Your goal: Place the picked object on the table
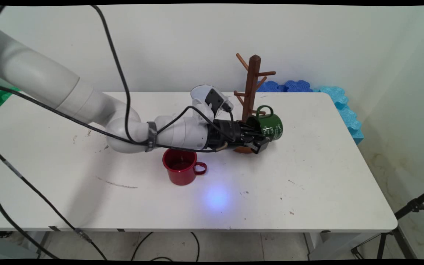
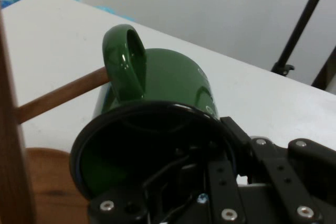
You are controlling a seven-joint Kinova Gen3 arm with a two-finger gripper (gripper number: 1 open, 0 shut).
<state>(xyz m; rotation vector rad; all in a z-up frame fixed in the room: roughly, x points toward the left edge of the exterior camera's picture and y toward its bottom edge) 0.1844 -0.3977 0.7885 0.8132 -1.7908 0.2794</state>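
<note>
The black gripper (image 1: 260,141) reaches in horizontally from the left and is clamped on the rim of a green mug (image 1: 269,127), one finger inside the mouth and the other outside the wall, as the hand view shows. The mug (image 2: 157,124) lies on its side with the mouth facing the hand and its handle (image 2: 126,59) uppermost. It is carried clear of the white table (image 1: 307,184), just beside the lower part of a wooden mug tree (image 1: 250,99). In the hand view one wooden peg (image 2: 63,95) runs from the tree's post to the handle; whether its tip has entered the loop or merely passes behind it cannot be told. A red mug (image 1: 182,166) stands upright on the table near the arm's wrist, well apart from the tree and untouched. By judgement, the step in hand is bringing the handle onto a peg; any further motion would call for fine alignment of loop and peg tip, and a grip held firm until the peg bears the weight.
</note>
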